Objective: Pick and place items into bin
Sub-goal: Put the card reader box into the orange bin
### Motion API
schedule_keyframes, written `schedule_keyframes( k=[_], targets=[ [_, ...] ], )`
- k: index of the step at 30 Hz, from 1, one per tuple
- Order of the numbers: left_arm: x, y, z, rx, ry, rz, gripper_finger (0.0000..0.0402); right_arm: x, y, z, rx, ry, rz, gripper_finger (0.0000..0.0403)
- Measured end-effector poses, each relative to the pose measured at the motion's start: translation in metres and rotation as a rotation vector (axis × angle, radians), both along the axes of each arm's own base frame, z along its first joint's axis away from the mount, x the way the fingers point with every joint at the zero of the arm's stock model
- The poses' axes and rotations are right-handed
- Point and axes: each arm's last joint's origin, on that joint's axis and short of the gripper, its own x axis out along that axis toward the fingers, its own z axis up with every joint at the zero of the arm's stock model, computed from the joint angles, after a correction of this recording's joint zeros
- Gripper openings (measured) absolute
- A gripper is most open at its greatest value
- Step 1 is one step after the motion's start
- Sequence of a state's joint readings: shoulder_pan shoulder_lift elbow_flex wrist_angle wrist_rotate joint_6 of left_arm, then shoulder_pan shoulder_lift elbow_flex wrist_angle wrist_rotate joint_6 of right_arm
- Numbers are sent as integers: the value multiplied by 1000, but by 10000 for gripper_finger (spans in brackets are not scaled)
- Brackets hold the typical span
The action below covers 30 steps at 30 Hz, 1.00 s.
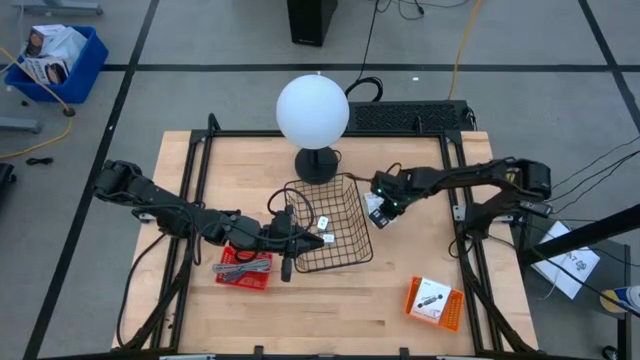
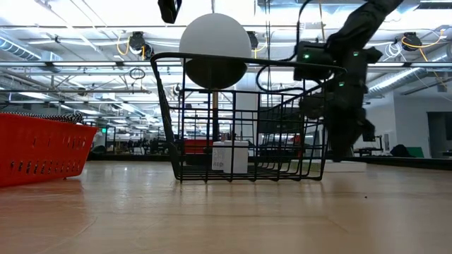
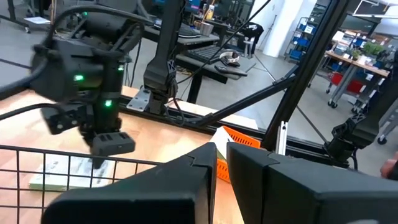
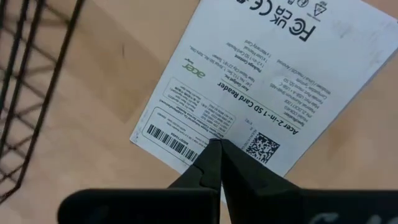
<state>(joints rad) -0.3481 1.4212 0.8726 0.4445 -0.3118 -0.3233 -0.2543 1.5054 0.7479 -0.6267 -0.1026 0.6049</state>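
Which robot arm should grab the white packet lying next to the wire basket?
Probably the right: its gripper is already down on the white packet. The left gripper is across the wire basket.

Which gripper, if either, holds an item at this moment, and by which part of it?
Neither clearly holds anything. The right gripper is shut, tips over the white packet beside the wire basket. The left gripper, slightly open, hangs over the basket, empty.

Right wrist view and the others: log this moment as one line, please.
right gripper: shut, over white packet beside basket | left gripper: over basket, slightly open | white block: in basket
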Motion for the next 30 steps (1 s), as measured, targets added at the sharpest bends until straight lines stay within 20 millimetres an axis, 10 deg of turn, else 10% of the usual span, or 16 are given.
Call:
schedule_keyframes(
  k=[30],
  targets=[
    [0, 0, 0, 1, 0, -1, 47, -30, 115, 10, 15, -317, 6, 0]
  ],
)
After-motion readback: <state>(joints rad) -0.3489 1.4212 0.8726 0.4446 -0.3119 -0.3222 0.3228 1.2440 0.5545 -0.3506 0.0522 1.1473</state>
